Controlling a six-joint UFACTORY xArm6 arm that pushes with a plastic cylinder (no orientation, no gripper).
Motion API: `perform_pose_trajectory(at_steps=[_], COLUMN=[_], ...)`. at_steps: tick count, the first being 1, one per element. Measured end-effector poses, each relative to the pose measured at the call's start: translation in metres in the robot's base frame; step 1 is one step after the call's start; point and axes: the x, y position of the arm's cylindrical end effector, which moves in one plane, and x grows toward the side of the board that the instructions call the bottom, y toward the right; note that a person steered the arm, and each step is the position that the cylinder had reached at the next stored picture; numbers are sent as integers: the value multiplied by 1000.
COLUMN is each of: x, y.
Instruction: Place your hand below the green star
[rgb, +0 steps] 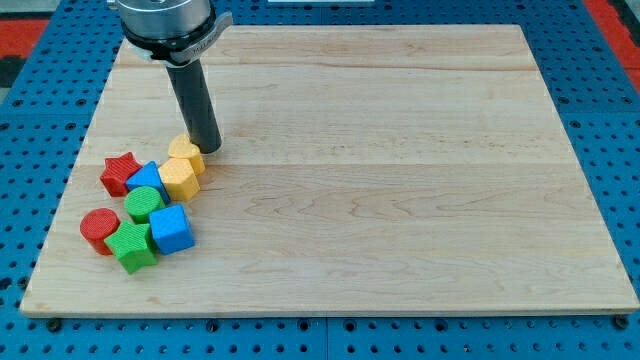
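My tip (208, 148) down on wooden board (400, 180), touching far-right edge of upper yellow block (187, 152). No fingers on rod, nothing gripped. Green star (132, 246) at near-left of board, in cluster, between red cylinder (99, 229) and blue cube (171, 229). Tip well apart from star, on far side of cluster.

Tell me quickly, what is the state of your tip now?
My tip: holding nothing, no jaws to open or close; it touches the upper yellow block, well above the green star.
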Motion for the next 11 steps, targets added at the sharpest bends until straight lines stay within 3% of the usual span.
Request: perform_pose_trajectory(at_steps=[3,4,5,6,8,11], x=[0,20,137,201,196,196], y=[3,60,92,51,-33,-40])
